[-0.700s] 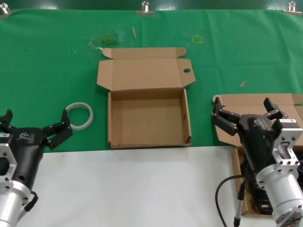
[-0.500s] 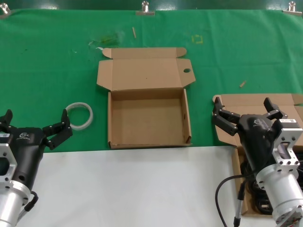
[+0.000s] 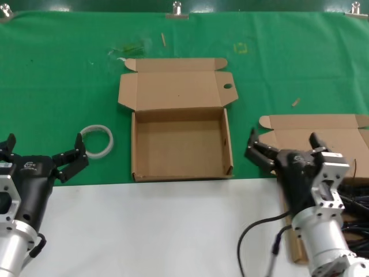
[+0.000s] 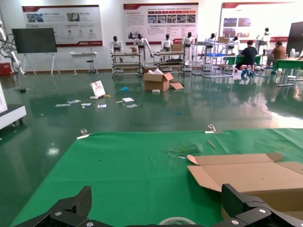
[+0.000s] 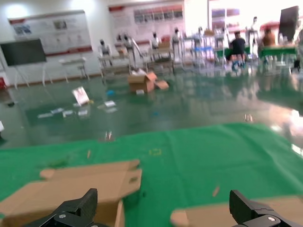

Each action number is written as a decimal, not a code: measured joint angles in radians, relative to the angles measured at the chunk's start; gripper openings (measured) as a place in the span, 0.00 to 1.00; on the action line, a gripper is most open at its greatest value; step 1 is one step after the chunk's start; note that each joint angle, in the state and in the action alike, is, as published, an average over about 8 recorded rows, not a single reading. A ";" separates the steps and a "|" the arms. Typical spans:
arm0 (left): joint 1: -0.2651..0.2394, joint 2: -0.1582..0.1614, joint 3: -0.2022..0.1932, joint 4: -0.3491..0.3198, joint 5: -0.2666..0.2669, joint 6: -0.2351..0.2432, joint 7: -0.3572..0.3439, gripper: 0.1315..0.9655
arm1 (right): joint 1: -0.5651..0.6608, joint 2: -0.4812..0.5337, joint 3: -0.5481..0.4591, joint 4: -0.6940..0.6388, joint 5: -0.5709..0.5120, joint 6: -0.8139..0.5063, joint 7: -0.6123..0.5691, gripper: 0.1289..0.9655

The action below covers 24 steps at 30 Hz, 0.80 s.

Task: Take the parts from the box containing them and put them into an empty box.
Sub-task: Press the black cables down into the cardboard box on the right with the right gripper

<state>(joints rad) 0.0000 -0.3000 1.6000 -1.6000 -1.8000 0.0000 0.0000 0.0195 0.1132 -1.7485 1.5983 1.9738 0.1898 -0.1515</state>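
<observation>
Right gripper jaws spread, holding nothing; parts well behind jaws, beside arm. Left gripper spread, idle.

You have a table covered by a green cloth at the far side and a white sheet along the near edge. Metal clips hold the cloth at the far edge. On the green, the empty box sits open in the middle, its lid laid back. The white ring lies just left of it, apart from it. The box with cables rests at your right, straddling green and white. Small scraps are scattered on the cloth.
</observation>
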 joint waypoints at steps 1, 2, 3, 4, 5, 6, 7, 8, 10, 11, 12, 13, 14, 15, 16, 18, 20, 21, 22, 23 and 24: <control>0.000 0.000 0.000 0.000 0.000 0.000 0.000 1.00 | -0.001 0.000 -0.019 0.004 0.029 0.030 -0.025 1.00; 0.000 0.000 0.000 0.000 0.000 0.000 0.000 1.00 | -0.001 -0.001 -0.035 0.009 0.057 0.057 -0.051 1.00; 0.000 0.000 0.000 0.000 0.000 0.000 0.000 1.00 | -0.001 -0.001 -0.050 0.013 0.084 0.085 -0.078 1.00; 0.000 0.000 0.000 0.000 0.000 0.000 0.000 1.00 | -0.002 -0.001 -0.064 0.018 0.112 0.113 -0.108 1.00; 0.000 0.000 0.000 0.000 0.000 0.000 0.000 1.00 | -0.003 -0.001 -0.075 0.024 0.138 0.140 -0.138 1.00; 0.000 0.000 0.000 0.000 0.000 0.000 0.000 1.00 | -0.004 -0.001 -0.087 0.030 0.165 0.171 -0.172 1.00; 0.000 0.000 0.000 0.000 0.000 0.000 0.000 1.00 | -0.004 -0.001 -0.099 0.038 0.193 0.204 -0.209 1.00; 0.000 0.000 0.000 0.000 0.000 0.000 0.000 1.00 | -0.005 -0.001 -0.109 0.046 0.219 0.238 -0.246 1.00; 0.000 0.000 0.000 0.000 0.000 0.000 0.000 1.00 | -0.007 -0.001 -0.130 0.065 0.270 0.315 -0.328 1.00; 0.000 0.000 0.000 0.000 0.000 0.000 0.000 1.00 | -0.009 -0.001 -0.139 0.076 0.294 0.356 -0.371 1.00; 0.000 0.000 0.000 0.000 0.000 0.000 0.000 1.00 | -0.010 -0.001 -0.148 0.087 0.318 0.399 -0.415 1.00; 0.000 0.000 0.000 0.000 0.000 0.000 0.000 1.00 | -0.011 -0.001 -0.155 0.099 0.340 0.442 -0.459 1.00; 0.000 0.000 0.000 0.000 0.000 0.000 0.000 1.00 | -0.013 -0.001 -0.161 0.110 0.359 0.483 -0.501 1.00; 0.000 0.000 0.000 0.000 0.000 0.000 0.000 1.00 | -0.015 -0.001 -0.165 0.122 0.379 0.526 -0.546 1.00; 0.000 0.000 0.000 0.000 0.000 0.000 0.000 1.00 | -0.017 -0.001 -0.168 0.135 0.398 0.568 -0.590 1.00; 0.000 0.000 0.000 0.000 0.000 0.000 0.000 1.00 | -0.021 -0.001 -0.170 0.162 0.435 0.649 -0.676 1.00; 0.000 0.000 0.000 0.000 0.000 0.000 0.000 1.00 | -0.025 -0.001 -0.168 0.187 0.471 0.725 -0.764 1.00; 0.000 0.000 0.000 0.000 0.000 0.000 0.000 1.00 | -0.026 -0.001 -0.165 0.200 0.489 0.761 -0.810 1.00; 0.000 0.000 0.000 0.000 0.000 0.000 0.000 1.00 | -0.026 -0.001 -0.162 0.212 0.507 0.796 -0.856 1.00; 0.000 0.000 0.000 0.000 0.000 0.000 0.000 1.00 | -0.026 -0.001 -0.157 0.222 0.524 0.827 -0.901 1.00; 0.000 0.000 0.000 0.000 0.000 0.000 0.000 1.00 | -0.024 -0.001 -0.151 0.231 0.541 0.857 -0.947 1.00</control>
<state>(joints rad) 0.0000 -0.3000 1.6000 -1.6000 -1.7999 0.0000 -0.0001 -0.0045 0.1120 -1.9000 1.8289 2.5146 1.0465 -1.0984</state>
